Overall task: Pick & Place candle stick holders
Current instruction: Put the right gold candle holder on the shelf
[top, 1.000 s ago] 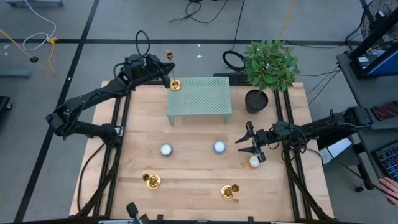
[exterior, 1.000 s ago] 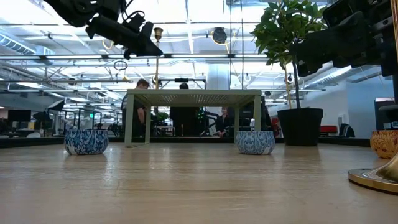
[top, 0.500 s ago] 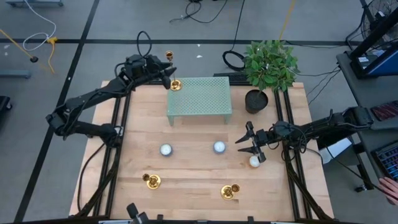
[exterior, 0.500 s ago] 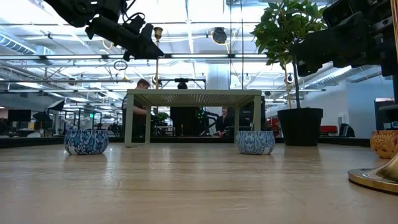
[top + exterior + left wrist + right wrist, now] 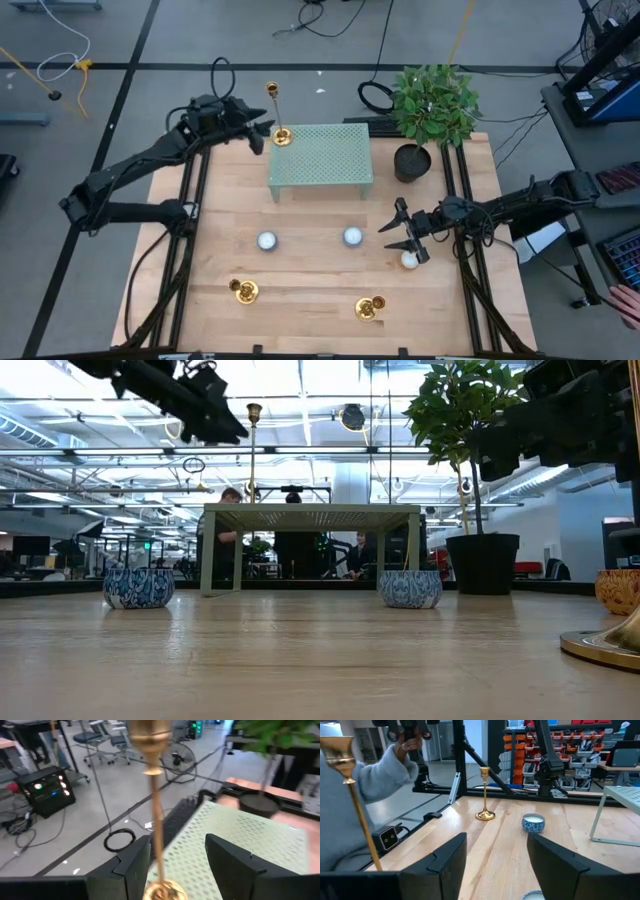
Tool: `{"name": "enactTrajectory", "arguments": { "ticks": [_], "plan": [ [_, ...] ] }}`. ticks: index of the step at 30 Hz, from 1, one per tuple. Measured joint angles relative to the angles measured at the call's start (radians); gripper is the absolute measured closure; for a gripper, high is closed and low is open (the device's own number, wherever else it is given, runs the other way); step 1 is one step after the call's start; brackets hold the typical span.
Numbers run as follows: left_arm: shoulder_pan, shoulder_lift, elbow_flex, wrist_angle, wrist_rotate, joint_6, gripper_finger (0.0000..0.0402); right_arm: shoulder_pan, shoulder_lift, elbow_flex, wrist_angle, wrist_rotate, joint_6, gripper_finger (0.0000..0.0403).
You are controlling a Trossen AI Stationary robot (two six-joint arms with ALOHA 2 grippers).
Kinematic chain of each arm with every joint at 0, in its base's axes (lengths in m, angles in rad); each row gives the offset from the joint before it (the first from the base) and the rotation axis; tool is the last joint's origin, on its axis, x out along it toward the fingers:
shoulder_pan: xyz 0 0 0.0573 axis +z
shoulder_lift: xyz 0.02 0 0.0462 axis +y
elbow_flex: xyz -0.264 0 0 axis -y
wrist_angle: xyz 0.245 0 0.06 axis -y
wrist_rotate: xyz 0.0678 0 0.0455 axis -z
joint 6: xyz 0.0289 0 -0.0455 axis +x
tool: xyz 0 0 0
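My left gripper (image 5: 262, 133) hangs with fingers spread, just clear of a candlestick (image 5: 277, 115) standing on the green rack's (image 5: 322, 158) near corner, right at its edge. My right gripper (image 5: 400, 232) waits, fingers parted, beside a tea-light (image 5: 409, 260). Two more candlesticks (image 5: 243, 291) (image 5: 368, 308) stand well apart on bare table (image 5: 310, 280).

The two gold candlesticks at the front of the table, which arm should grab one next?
Probably the right. Its gripper hovers open near the front-right candlestick. The left gripper is far back by the raised rack, where it just let go of one candlestick.
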Motion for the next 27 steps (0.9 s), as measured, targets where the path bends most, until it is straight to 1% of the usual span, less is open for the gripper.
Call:
{"name": "enactTrajectory", "arguments": {
  "ticks": [4,7,9,11,16,20,22,24,27],
  "plan": [
    [-0.057,-0.078,0.000,-0.067,0.007,0.000,0.0201,0.028,0.000,0.000,0.000,-0.048,0.001,0.0173],
    [-0.107,-0.127,0.000,-0.108,0.056,-0.002,0.0201,0.064,0.002,0.000,0.010,-0.043,0.031,0.0166],
    [-0.148,-0.149,0.000,-0.116,0.097,-0.007,0.0201,0.089,0.016,0.000,0.038,-0.042,0.059,0.0166],
    [-0.186,-0.168,0.000,-0.117,0.117,-0.023,0.0201,0.120,0.041,0.000,0.075,-0.041,0.082,0.0165],
    [-0.267,-0.186,0.000,-0.118,0.115,-0.025,0.0201,0.197,0.146,0.007,0.171,-0.036,0.130,0.0165],
    [-0.302,-0.184,0.000,-0.119,0.094,-0.025,0.0201,0.250,0.271,0.100,0.167,-0.014,0.145,0.0165],
    [-0.314,-0.184,0.000,-0.119,0.077,-0.025,0.0201,0.272,0.343,0.159,0.150,-0.022,0.106,0.0165],
    [-0.323,-0.183,0.000,-0.119,0.068,-0.025,0.0202,0.290,0.403,0.213,0.133,-0.079,0.062,0.0165],
    [-0.331,-0.183,0.000,-0.117,0.069,-0.025,0.0202,0.307,0.457,0.261,0.125,-0.191,0.017,0.0165]
  ]
}}
